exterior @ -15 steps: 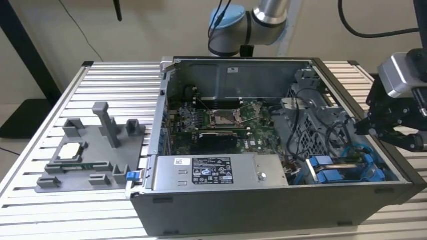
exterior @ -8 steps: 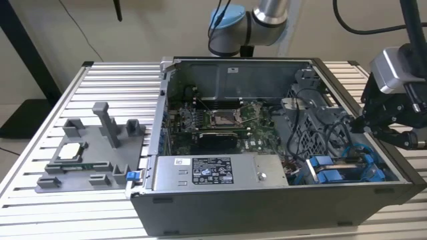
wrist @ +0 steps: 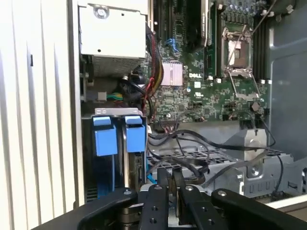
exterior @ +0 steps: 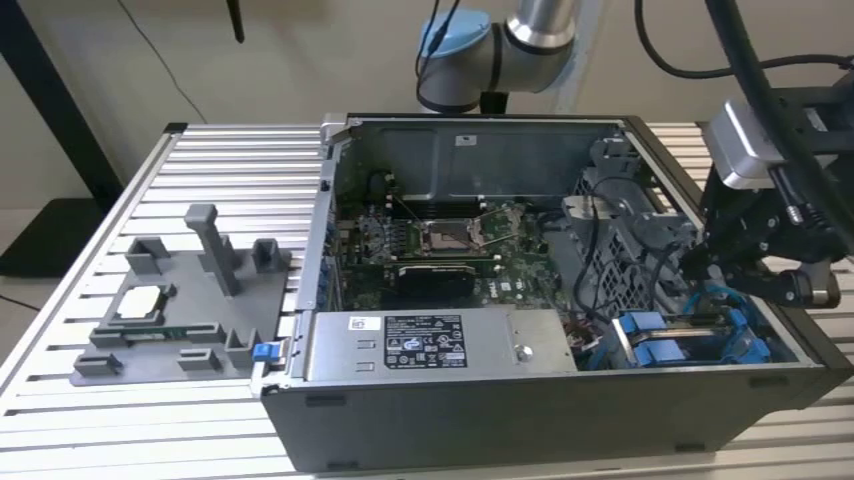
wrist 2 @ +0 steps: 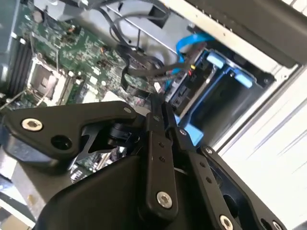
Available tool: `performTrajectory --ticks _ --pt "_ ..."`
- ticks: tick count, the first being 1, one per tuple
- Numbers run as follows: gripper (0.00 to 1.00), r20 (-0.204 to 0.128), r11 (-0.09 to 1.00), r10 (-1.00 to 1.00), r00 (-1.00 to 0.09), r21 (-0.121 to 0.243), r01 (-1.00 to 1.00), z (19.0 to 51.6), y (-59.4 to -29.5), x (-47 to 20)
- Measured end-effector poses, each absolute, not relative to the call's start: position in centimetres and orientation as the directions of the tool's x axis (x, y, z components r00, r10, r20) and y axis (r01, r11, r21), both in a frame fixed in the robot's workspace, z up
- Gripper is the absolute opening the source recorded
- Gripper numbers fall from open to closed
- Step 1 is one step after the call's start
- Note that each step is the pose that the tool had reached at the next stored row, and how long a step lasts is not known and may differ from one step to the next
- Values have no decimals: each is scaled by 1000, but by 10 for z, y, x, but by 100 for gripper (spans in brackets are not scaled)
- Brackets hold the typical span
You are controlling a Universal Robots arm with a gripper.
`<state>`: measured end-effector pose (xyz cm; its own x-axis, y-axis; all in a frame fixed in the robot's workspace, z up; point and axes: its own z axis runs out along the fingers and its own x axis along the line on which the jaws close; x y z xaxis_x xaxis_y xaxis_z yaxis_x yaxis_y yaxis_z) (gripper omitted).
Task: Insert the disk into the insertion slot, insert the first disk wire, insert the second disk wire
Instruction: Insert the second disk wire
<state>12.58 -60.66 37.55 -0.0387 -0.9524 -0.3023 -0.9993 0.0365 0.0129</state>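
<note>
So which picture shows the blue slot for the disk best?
The first wrist view: the insertion slot faces the camera, blue tabs plain. The exterior view shows it far off beside the gripper; the second wrist view shows it tilted.

A slatted metal table (exterior: 80, 300) carries an open computer case (exterior: 534, 410) and a grey fixture (exterior: 187, 320).

Gripper (exterior: 747, 270) hanging over case (exterior: 534, 420) corner at exterior view's right, above insertion slot (exterior: 694, 340). Black cable bundle (wrist: 192, 148) sprawling across grey drive cage (exterior: 627, 250) beside slot, crowding approach. Blue cable (wrist 2: 192, 43) arcing over bay. Power-supply box (exterior: 441, 345) blocking near edge. Motherboard (exterior: 441, 240) middle sitting open from above.
</note>
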Motion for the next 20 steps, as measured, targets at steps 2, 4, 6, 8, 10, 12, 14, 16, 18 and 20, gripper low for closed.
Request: performTrajectory --ticks 2,4,6,8,10,12,14,16,18,20 --pt "0 -274 37 -961 -39 12 -999 375 -606 121" --pt "0 -242 37 -970 -39 10 -999 375 -606 116" --pt "0 -210 38 -977 -39 9 -999 375 -605 112" --pt "0 -176 38 -984 -39 7 -999 375 -601 110" --pt "0 -149 38 -988 -38 1 -999 374 -595 110" --pt "0 -127 38 -991 -37 -6 -999 374 -588 110" --pt "0 -116 38 -993 -36 -11 -999 372 -583 110" --pt "0 -112 37 -993 -34 -16 -999 369 -580 110" --pt "0 -110 35 -993 -32 -21 -999 367 -579 110" --pt "0 -107 32 -994 -29 -24 -999 364 -579 110"
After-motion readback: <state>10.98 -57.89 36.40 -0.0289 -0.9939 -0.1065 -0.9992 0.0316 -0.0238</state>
